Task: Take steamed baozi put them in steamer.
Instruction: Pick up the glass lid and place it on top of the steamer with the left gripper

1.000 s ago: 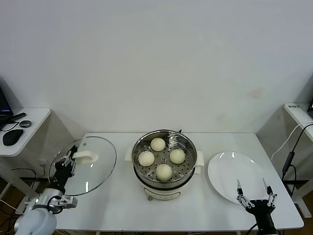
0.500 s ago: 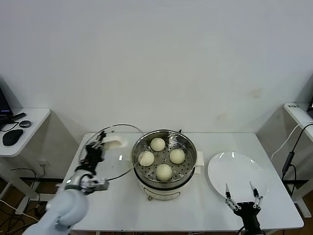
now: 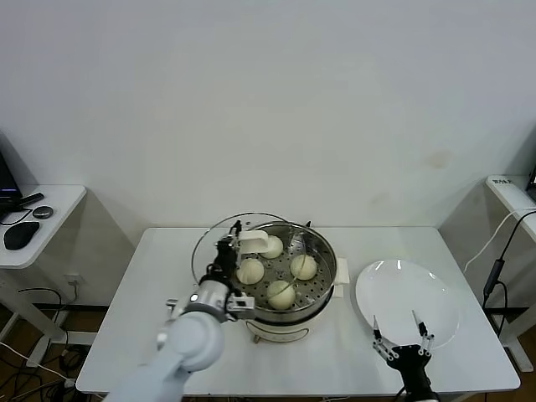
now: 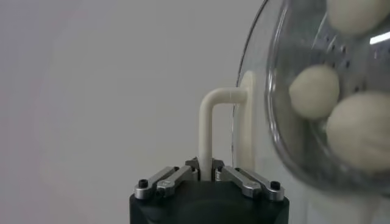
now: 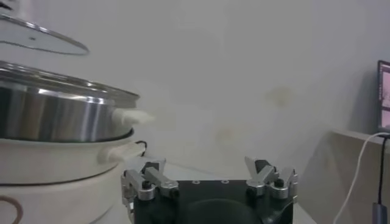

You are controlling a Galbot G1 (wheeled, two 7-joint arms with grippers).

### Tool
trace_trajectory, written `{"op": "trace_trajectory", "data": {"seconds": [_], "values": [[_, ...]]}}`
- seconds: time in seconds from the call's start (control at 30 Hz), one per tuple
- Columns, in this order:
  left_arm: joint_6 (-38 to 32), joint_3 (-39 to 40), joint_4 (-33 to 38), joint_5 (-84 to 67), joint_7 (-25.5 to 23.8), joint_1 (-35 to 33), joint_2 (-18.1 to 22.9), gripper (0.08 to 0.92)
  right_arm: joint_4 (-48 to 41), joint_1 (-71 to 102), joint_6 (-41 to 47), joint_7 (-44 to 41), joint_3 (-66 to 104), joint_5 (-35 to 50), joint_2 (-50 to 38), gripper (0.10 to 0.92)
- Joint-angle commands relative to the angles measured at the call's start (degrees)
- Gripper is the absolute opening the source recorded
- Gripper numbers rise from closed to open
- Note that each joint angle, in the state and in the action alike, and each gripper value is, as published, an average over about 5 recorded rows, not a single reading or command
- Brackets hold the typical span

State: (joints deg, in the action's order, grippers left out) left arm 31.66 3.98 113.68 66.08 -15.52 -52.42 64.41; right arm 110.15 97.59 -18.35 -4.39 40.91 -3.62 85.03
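your left gripper (image 3: 237, 248) is pinching the white handle of the glass lid (image 3: 219, 243), holding it over the steamer's (image 3: 283, 282) left rim. four buns (image 3: 280, 294) sit inside on the tray. your right gripper (image 3: 403, 332) waits spread apart near the white plate (image 3: 419, 293).

White plate (image 3: 402, 295) on white table (image 3: 159, 289) (glass lid (image 3: 222, 243) tilted)

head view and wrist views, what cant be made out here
- Steamer, head view: the glass lid in the left pincer, shut on its white handle, covers the left rim.
- Baozi: the left wrist view shows only three through the lid; its edge cuts them off.
- Plate, head view: the open right pincer hides its near edge.
- Right wrist view: the steamer's inside is hidden by its wall.
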Motion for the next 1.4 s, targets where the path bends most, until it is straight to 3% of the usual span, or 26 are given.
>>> {"op": "trace_trajectory", "data": {"seconds": [0.03, 0.4, 1.4], "values": [[1.8, 7.2, -3.7, 9.5, -3.5, 3.3, 8.4, 0.176, -0.4, -0.2, 0.0, 0.3, -1.1, -0.3, 0.2, 0.823], [0.5, 7.8, -7.7, 11.2, -2.1, 3.2, 11.6, 0.176, 0.4, 0.3, 0.2, 0.2, -0.9, 0.4, -0.2, 0.823], [-2.4, 4.4, -11.1, 12.5, 1.5, 0.3, 11.9, 0.176, -0.2, 0.4, 0.4, -0.2, -0.9, 1.2, -1.3, 0.823]]}}
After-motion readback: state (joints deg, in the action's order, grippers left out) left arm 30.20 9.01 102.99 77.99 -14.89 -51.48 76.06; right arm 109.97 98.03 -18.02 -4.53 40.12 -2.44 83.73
